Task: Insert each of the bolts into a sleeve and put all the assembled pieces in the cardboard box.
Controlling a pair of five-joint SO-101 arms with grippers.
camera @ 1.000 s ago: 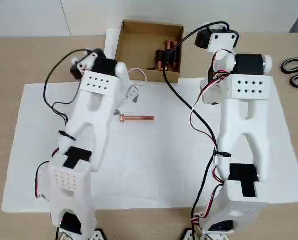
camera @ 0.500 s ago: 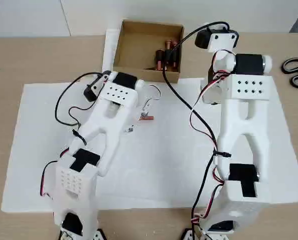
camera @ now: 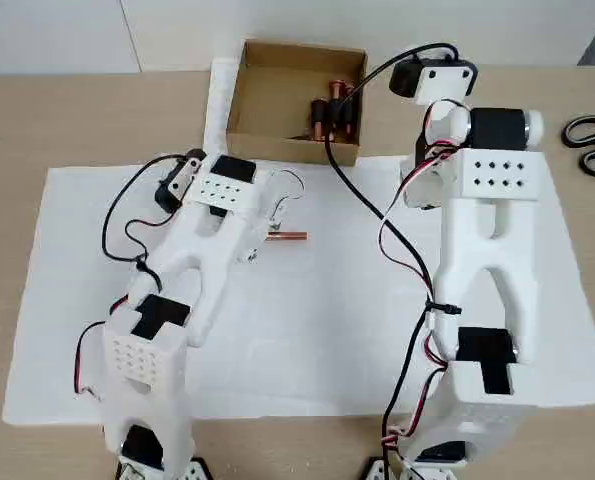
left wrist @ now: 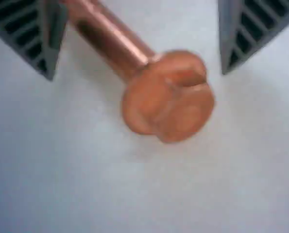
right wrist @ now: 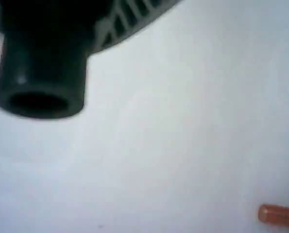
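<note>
A copper bolt (camera: pixel 289 237) lies on the white sheet (camera: pixel 327 330) in front of the cardboard box (camera: pixel 239 95). My left gripper (camera: pixel 263 240) is down over its head end. In the left wrist view it is open (left wrist: pixel 137 72), a finger on each side of the bolt (left wrist: pixel 166 104) with gaps between. My right gripper (right wrist: pixel 61 29) is shut on a black sleeve (right wrist: pixel 40 63), held over the sheet with its open end showing. The bolt's tip (right wrist: pixel 279 215) lies farther off in that view. Several assembled pieces (camera: pixel 332 115) lie in the box.
Black scissors (camera: pixel 592 140) lie at the table's far right edge. Each arm trails black cables, one looping past the box's right corner (camera: pixel 352 150). The sheet's edges end short of the wooden table (camera: pixel 37 120).
My left arm swung right over the bolt, then settled with its open fingers around the bolt's head end. The bolt and the right arm have stayed where they were.
</note>
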